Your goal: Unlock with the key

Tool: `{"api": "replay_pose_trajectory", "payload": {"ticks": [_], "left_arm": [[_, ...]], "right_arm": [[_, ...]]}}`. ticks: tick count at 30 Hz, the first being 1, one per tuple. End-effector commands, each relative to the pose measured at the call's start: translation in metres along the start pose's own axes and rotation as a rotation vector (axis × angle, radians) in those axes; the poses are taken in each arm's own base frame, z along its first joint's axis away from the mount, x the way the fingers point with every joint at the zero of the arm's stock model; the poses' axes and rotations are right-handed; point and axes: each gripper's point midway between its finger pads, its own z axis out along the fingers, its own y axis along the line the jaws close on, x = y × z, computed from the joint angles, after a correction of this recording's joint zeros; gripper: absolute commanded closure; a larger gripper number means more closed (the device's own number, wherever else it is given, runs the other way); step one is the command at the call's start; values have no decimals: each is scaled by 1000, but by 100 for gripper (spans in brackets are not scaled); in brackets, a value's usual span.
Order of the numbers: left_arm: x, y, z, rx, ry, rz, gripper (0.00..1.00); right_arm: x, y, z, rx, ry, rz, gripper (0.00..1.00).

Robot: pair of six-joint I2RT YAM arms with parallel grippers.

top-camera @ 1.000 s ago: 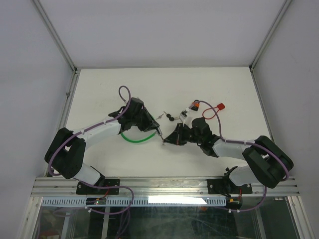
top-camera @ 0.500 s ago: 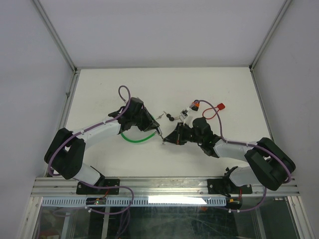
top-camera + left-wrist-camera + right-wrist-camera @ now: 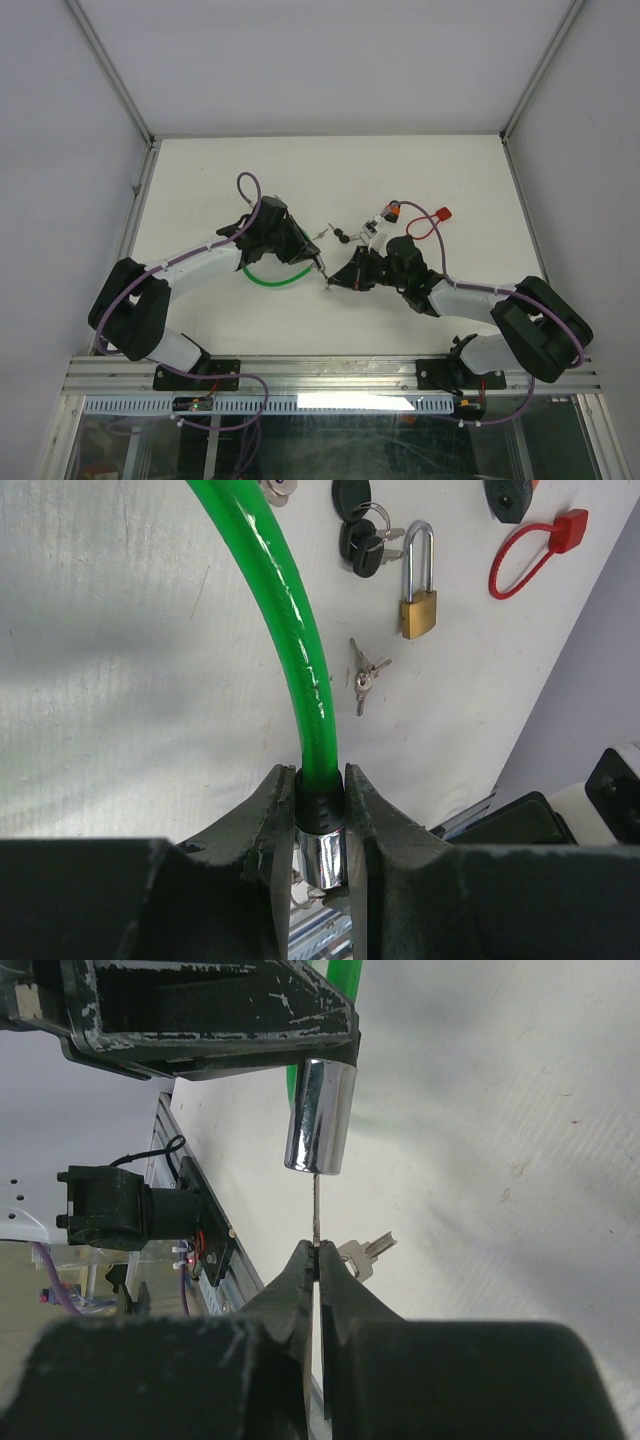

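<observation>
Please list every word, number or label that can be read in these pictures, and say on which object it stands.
No text can be read in any view.
The brass padlock may carry a stamp, but it is too small to read.
The red tag shows no legible print.

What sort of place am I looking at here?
Probably a robotics test cell: a white table boxed in by plain walls on an aluminium frame, with a brass padlock and keys laid out for practice.

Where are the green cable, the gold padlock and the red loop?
green cable (image 3: 292, 630), left wrist view, middle of its curve.
gold padlock (image 3: 419, 615), left wrist view, brass body.
red loop (image 3: 570, 526), left wrist view, square tag end.
</observation>
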Motion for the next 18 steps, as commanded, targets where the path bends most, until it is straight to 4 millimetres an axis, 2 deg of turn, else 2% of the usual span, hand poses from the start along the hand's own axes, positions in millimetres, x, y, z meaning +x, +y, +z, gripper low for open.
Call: {"api": "replay_pose_trajectory", "payload": {"ticks": [1, 4, 18], "left_arm": [[-6, -26, -13, 106, -23, -3, 100], [-9, -34, -22, 132, -41, -3, 100], [-6, -32, -23, 135, -32, 0, 100]], "right_arm": [[-20, 9, -1, -20, -82, -20, 100], [-19, 8, -2, -17, -75, -19, 100], [-24, 13, -5, -34, -105, -22, 100]]}}
